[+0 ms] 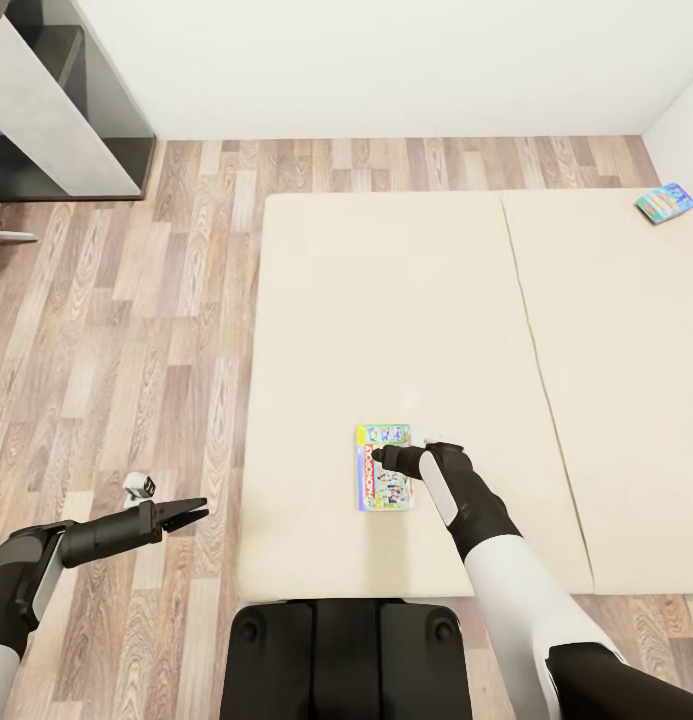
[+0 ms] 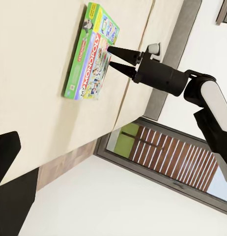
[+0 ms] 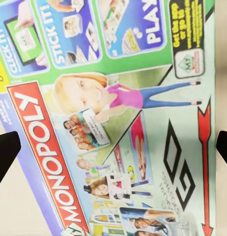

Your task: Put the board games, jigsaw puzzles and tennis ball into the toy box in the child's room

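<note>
Under right pincer (image 1: 383,457), board game (image 1: 384,467).

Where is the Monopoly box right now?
In the head view, the Monopoly box lies flat on the bed, near its front edge, directly under the right gripper.

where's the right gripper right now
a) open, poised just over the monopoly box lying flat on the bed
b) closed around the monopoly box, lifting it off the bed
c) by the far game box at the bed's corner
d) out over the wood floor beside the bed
a: the right gripper has its fingers spread over the Monopoly box, which lies flat on the bed.
</note>
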You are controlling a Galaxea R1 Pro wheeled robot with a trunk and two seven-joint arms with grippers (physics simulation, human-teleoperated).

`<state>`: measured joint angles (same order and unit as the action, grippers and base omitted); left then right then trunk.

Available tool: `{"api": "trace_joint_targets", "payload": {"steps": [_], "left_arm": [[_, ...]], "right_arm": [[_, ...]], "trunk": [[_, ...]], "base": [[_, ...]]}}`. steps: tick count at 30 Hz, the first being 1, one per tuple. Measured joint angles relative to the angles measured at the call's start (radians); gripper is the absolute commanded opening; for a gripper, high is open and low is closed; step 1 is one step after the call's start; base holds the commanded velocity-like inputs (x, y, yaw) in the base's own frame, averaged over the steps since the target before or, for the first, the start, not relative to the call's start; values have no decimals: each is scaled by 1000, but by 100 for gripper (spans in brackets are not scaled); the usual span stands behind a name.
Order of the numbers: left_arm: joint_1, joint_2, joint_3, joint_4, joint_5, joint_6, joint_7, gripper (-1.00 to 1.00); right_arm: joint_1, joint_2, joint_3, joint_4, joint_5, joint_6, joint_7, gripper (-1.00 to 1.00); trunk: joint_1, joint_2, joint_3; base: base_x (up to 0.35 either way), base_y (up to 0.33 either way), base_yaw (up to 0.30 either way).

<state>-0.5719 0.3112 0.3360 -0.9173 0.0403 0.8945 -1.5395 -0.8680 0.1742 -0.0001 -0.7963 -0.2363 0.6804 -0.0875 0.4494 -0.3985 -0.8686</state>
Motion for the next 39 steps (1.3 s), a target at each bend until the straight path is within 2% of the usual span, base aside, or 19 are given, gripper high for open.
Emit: {"api": "trace_joint_targets", "payload": {"steps": [39], "left_arm": [[0,0,0,0,0,0,-1,100]], "right_arm": [[0,0,0,0,0,0,0,100]], "trunk": [[0,0,0]], "base": [[0,42,0]]}}
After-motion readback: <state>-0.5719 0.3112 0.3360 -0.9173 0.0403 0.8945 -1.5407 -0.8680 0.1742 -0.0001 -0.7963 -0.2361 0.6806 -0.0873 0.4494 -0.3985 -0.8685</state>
